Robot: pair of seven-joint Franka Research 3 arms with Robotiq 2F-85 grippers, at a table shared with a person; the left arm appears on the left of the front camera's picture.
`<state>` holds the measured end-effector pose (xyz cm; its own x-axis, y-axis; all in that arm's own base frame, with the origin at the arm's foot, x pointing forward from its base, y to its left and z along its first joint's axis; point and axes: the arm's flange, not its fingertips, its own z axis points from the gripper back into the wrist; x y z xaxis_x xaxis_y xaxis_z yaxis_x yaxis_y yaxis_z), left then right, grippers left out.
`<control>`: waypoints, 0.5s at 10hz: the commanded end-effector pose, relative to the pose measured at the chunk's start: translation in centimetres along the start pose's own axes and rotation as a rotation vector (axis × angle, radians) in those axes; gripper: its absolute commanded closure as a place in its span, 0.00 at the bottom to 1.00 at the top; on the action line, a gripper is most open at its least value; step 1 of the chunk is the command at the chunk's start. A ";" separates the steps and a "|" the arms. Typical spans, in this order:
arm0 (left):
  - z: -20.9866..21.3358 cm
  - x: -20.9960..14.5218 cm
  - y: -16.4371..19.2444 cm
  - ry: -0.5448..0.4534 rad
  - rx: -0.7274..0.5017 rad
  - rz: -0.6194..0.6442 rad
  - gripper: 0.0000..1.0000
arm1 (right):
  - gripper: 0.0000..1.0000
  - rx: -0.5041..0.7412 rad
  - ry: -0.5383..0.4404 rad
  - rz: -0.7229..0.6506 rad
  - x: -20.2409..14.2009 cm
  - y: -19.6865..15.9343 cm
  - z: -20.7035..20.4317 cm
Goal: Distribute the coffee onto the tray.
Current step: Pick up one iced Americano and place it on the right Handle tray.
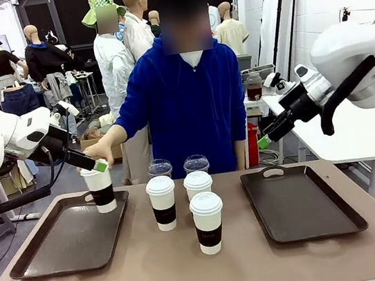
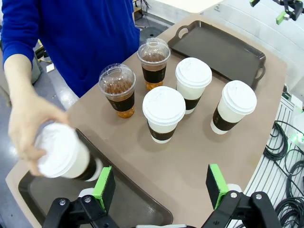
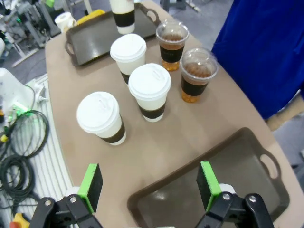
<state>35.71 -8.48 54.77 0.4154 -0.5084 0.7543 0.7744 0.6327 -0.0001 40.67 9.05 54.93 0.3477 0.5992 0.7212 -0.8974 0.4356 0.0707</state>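
Observation:
A person's hand holds one white lidded coffee cup with a brown sleeve upright at the far end of the left tray. My left gripper hovers open right beside that hand, and the held cup lies left of its fingers, not between them. Three more white cups and two clear dome-lidded cups of brown drink stand mid-table. My right gripper hangs open above the right tray, holding nothing.
The person in blue stands at the far edge behind the cups. Both trays have handles at their far ends. A white side table stands to the right. Cables lie on the floor beside the table.

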 end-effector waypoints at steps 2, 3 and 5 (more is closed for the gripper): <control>0.1 -0.1 0.1 -0.008 -0.011 0.005 0.00 | 0.00 0.016 0.052 0.066 1.7 -5.7 -0.8; 0.1 -0.1 0.1 -0.008 -0.011 0.005 0.00 | 0.00 0.007 0.058 0.097 1.9 -7.3 -1.4; 0.1 -0.1 0.1 -0.008 -0.011 0.005 0.00 | 0.00 0.037 0.054 0.165 2.3 -10.5 -2.6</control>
<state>35.69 -8.51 54.81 0.4145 -0.5088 0.7545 0.7748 0.6322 0.0008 49.81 7.73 54.16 0.2576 0.6930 0.6733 -0.9350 0.3545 -0.0071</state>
